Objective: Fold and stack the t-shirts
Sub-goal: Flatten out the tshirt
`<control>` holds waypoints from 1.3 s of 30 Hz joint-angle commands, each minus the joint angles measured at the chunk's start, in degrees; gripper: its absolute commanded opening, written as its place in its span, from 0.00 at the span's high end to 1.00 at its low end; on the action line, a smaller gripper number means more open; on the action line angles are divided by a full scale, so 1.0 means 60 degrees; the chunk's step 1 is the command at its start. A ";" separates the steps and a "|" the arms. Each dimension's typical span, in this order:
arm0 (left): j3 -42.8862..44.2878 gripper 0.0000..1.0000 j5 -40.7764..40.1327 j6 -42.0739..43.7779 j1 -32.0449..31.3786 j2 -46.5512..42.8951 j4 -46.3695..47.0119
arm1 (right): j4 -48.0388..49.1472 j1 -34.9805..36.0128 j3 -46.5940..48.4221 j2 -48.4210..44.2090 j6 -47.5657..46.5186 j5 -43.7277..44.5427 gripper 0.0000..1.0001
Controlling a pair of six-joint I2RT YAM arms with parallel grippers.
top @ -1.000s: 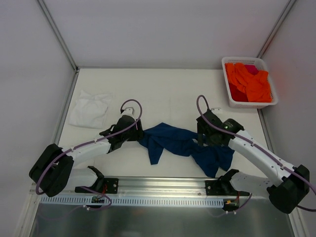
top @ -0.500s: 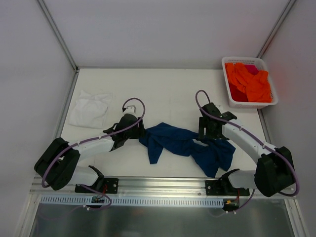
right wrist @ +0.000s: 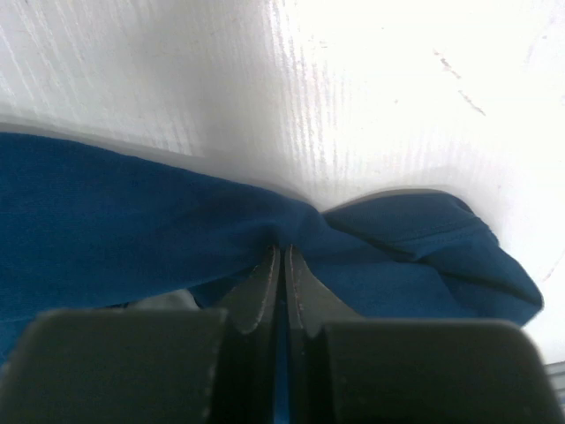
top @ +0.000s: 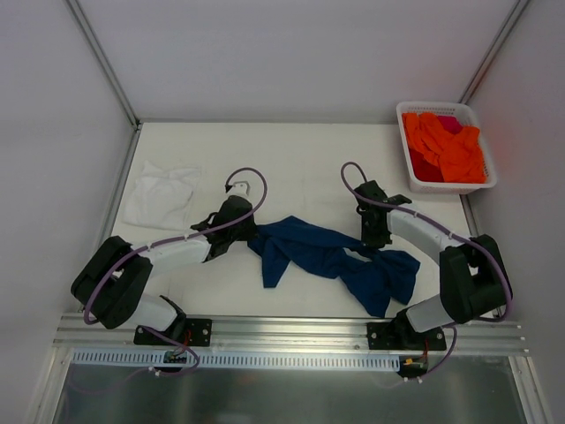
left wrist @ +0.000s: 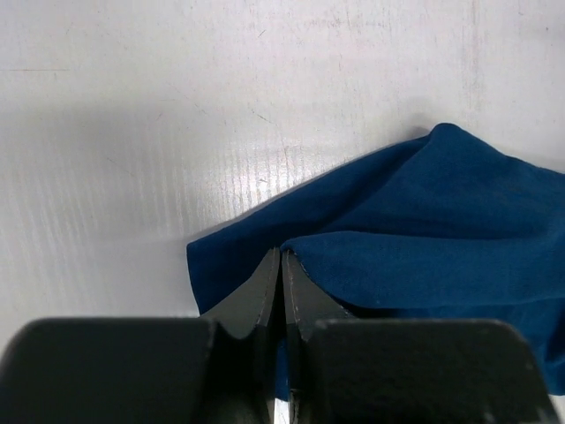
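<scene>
Top external view: the navy t-shirt [top: 325, 254] lies crumpled in a long, twisted band across the near middle of the table [top: 300, 159], strung between the two arms. The left gripper [top: 250, 237] sits at its left end and the right gripper [top: 374, 244] at a bunched spot near its right end, with a loose flap of cloth spilling toward the near edge beyond that. In the left wrist view the jaws are pressed together with a folded navy edge pinched between them. In the right wrist view the jaws are likewise clamped on a gathered knot of the fabric. No chest print shows (the shirt is too rumpled to tell which side is up).

The white t-shirt [top: 161, 196] lies folded in a flat rectangle at the far left of the table, well apart from the navy one and just beyond the left arm. A white basket [top: 452, 186] stands at the far right corner, holding orange cloths [top: 441, 146] and a sliver of pink. Purple cables [top: 252, 177] loop above each wrist.
</scene>
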 commanded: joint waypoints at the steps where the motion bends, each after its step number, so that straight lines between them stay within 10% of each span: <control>1: 0.0380 1.00 -0.0362 0.0285 0.0076 -0.0065 -0.0127 | 0.0251 -0.0043 0.0223 0.0128 -0.0030 -0.0252 0.99; 26: 0.5358 1.00 -0.1682 0.1649 0.0090 -0.4912 -0.6567 | -0.5445 -0.0043 0.9575 -0.1996 -0.2140 0.1361 0.99; 39: 0.8874 1.00 0.1057 0.1062 -0.0115 -0.5984 -0.9455 | -0.8127 0.0206 1.3610 -0.3035 -0.2023 -0.0968 0.99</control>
